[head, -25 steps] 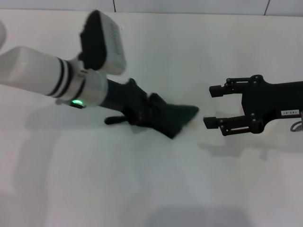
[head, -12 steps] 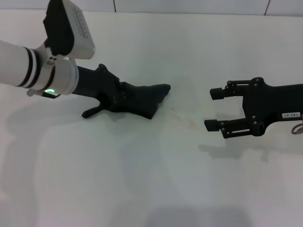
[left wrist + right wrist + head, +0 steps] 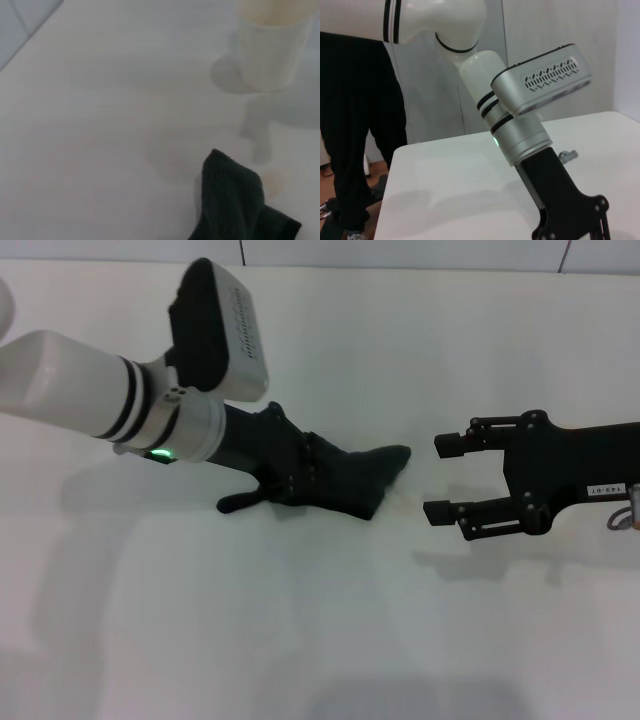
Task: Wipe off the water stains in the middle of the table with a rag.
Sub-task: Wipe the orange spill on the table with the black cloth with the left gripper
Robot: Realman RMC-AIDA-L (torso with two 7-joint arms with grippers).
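Head view: the left gripper is clamped on the rag, pressed to the table at centre over the water stains, now nearly covered after swinging back right. Right gripper hovers spread, empty. Left wrist view: a faint blotch remains, so wiping is unfinished.

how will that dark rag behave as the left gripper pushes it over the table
Probably floppy: the rag drapes in folds from the left gripper, so it may bunch. Likely light, and it should slide easily on the smooth table. The right gripper hovers open nearby.
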